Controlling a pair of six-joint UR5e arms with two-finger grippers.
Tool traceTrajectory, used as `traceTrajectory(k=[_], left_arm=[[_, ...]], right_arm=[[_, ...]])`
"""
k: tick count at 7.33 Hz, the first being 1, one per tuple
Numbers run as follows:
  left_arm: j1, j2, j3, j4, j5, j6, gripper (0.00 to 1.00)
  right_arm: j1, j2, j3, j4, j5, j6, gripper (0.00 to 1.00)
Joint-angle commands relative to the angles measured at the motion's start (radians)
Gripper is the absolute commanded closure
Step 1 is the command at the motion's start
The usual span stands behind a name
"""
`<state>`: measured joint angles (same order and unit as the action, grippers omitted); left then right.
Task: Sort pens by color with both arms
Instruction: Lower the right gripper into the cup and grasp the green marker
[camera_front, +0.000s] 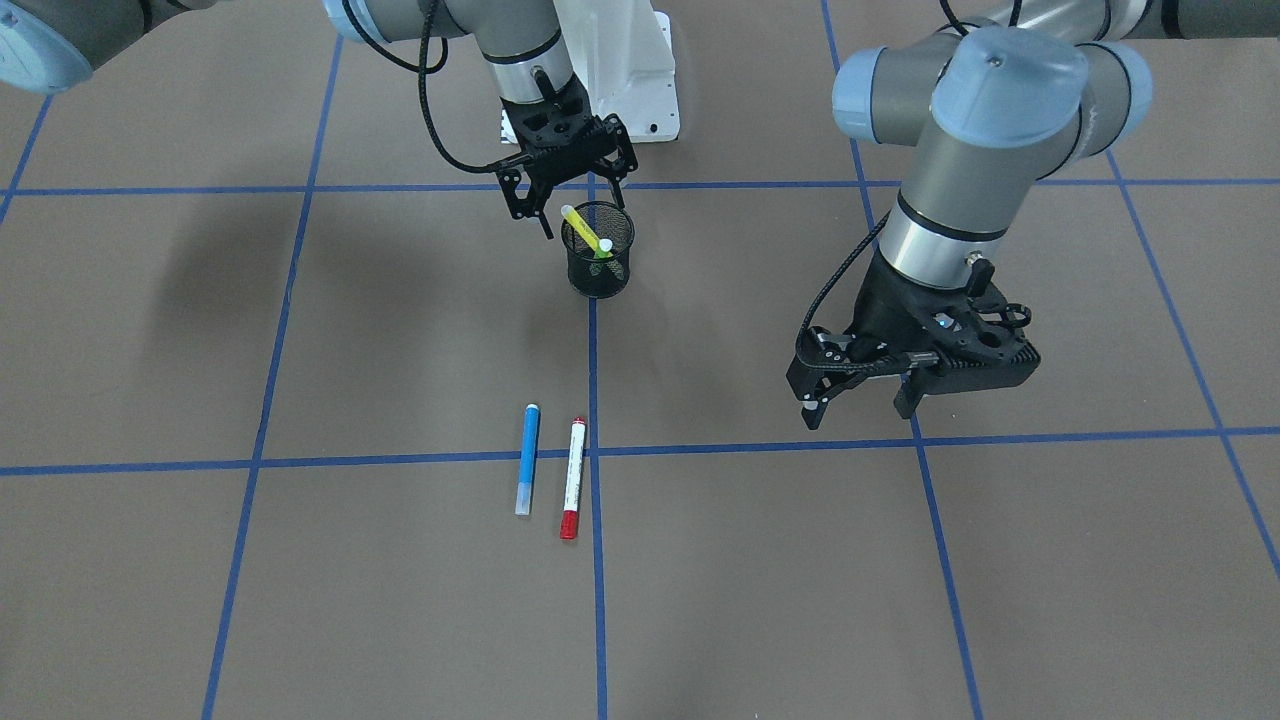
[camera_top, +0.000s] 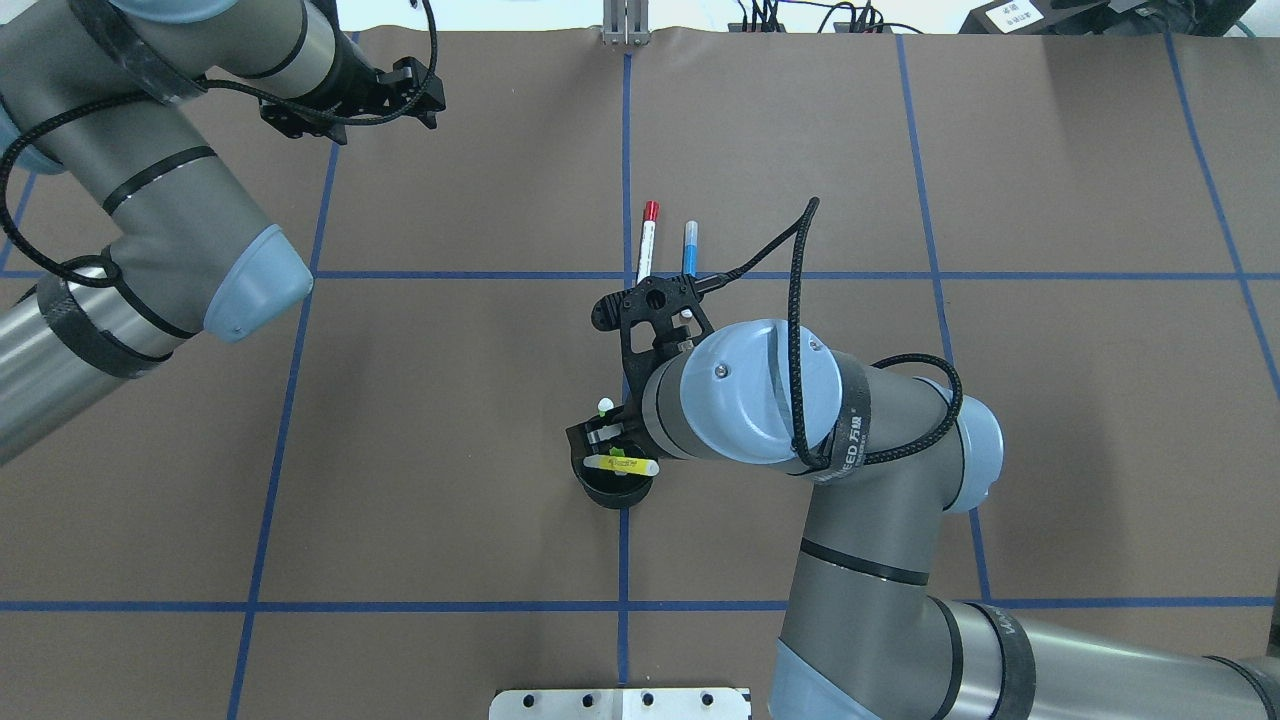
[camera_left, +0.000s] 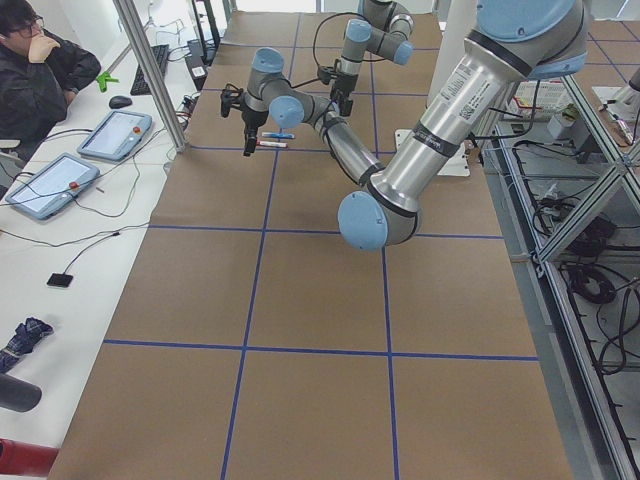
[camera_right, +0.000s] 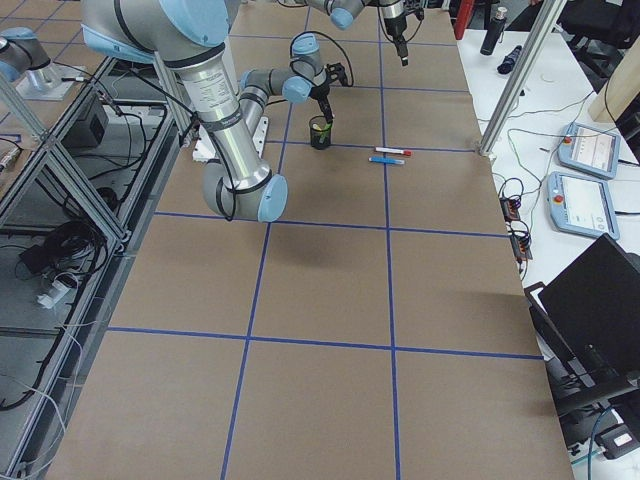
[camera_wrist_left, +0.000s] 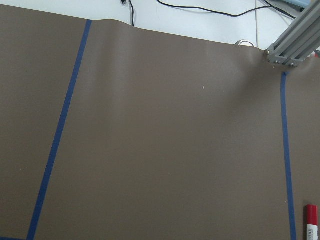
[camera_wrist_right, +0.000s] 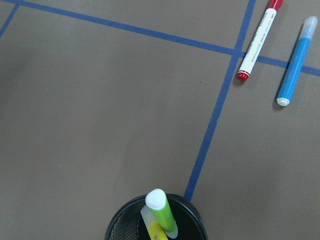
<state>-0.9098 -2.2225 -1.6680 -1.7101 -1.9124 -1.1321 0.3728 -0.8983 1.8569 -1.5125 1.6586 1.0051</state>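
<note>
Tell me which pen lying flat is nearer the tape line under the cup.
The white pen with the red cap: it lies right beside that line, with the blue pen beyond it.

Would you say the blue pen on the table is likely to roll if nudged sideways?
Probably: the blue pen is a slim, round barrel lying flat, so it may roll toward the red-capped pen. It looks rigid and likely light.

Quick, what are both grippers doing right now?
Left gripper: open, holding nothing.
Right gripper: open, holding nothing, just above the mesh cup.
</note>
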Motion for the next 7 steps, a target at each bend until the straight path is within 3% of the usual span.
traceTrajectory(k=[1,3,6,7], left_arm=[[-0.035,0.001,0.004,0.009,-0.09,0.091,0.0],[-0.058,0.03,0.004,-0.002,-0.108,0.121,0.0],[-0.063,0.03,0.004,0.0,-0.108,0.121,0.0],[-0.063,0.03,0.004,0.0,-0.108,0.121,0.0]], right_arm=[[0.0,0.054,-0.065,0.002,-0.023,-0.005,0.11],[0.0,0.07,-0.099,0.002,-0.025,-0.005,0.19],[0.0,0.064,-0.099,-0.002,-0.022,-0.005,0.43],[-0.002,0.062,-0.099,-0.003,-0.019,-0.005,0.44]])
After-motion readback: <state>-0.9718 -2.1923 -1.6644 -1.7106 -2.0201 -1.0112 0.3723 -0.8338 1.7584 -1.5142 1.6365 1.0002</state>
